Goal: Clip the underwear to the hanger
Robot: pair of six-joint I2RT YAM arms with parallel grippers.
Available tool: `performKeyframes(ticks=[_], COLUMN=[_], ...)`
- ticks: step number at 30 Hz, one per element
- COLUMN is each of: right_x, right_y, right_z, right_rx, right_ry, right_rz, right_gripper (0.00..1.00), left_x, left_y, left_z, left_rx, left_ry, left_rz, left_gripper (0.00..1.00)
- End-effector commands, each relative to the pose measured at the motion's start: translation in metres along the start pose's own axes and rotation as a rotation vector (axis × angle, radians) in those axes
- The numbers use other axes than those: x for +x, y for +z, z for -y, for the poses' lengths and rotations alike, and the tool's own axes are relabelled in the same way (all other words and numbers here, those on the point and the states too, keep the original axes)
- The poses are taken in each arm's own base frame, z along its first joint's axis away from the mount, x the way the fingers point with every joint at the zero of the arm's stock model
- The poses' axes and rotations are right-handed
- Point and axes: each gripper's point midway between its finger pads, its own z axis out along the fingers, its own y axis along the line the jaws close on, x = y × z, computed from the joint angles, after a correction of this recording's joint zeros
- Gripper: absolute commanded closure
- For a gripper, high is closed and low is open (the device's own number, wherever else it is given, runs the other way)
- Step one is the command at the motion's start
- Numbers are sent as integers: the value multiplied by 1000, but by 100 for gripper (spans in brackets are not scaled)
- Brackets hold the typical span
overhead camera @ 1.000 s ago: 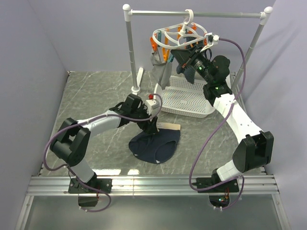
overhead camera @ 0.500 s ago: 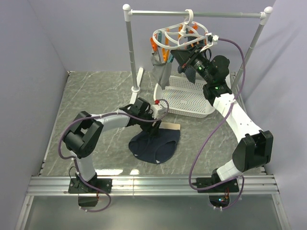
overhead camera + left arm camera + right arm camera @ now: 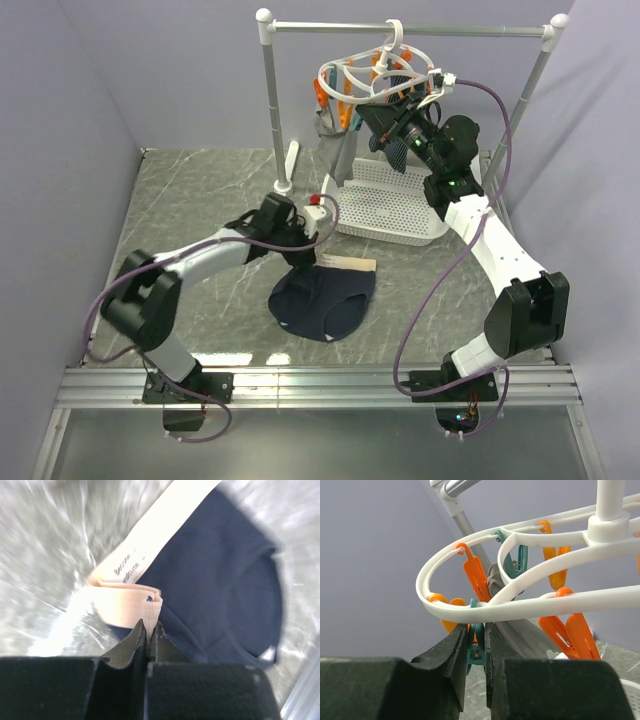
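The underwear (image 3: 325,305), dark navy with a beige waistband (image 3: 348,263), lies flat on the table in front of the basket. My left gripper (image 3: 312,256) is down at the waistband's left end. In the left wrist view it (image 3: 148,625) is shut on the folded edge of the beige band (image 3: 127,602), with the navy fabric (image 3: 215,575) spread beyond it. The white looped hanger (image 3: 375,75) hangs from the rail by its hook. My right gripper (image 3: 476,630) is raised under its ring (image 3: 530,605) and shut on a teal clothespin (image 3: 481,647).
A white perforated basket (image 3: 390,205) stands behind the underwear. The grey metal rail stand (image 3: 270,110) rises at the back, its foot beside the basket. A grey sock (image 3: 330,128) and a dark cloth (image 3: 395,152) hang from the hanger's pins. Purple walls close in both sides.
My left gripper has closed from wide open onto the waistband's left end, and the left arm has shifted around over it. The right arm has stayed on the clothespin.
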Motion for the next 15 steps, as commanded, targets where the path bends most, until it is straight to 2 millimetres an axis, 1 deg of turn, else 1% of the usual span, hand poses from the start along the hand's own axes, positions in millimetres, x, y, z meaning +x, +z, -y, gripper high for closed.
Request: performKeyframes(ticks=[1,2,3,4,5,6,7,9,10,11,13,15], right_x=[-19,-20,-20,-19,-18,-18,-16,-17,-18,-18,-18,-17], right_y=[0,-1,-1,-2,-2,-2,-2,-2,-2,-2,-3,-4], right_z=[-21,-24,-26,-26,-31,-32,-33,-36,-38,-39,-43,-46], right_rx=[-89,-101,-112,-120,-145,-155,-164,-184,-192,-201,-222,-239], right_ry=[-49,-58,-62,-65,-70,-71,-69,-77,-78,-78,-76,-68], right_rz=[24,28,28,26,24,24,21,23,26,27,24,25], right_gripper=[100,100,100,100,100,100,100,100,100,100,100,100], left_x=[-67,-83,-91,-100,-106,-110,-120,-130,-140,-145,-165,-179], left_y=[-58,-72,-83,-95,-100,-103,-107,-111,-113,-113,-116,-118], left_z=[27,24,28,37,36,38,43,45,47,47,44,45], left_rx=[133,135,156,189,183,198,232,267,285,287,266,265], left_ry=[276,346,409,524,576,620,709,761,844,875,951,988], left_rz=[292,380,437,499,525,544,574,601,632,644,700,739], left_gripper=[100,100,100,100,100,100,100,100,100,100,100,100])
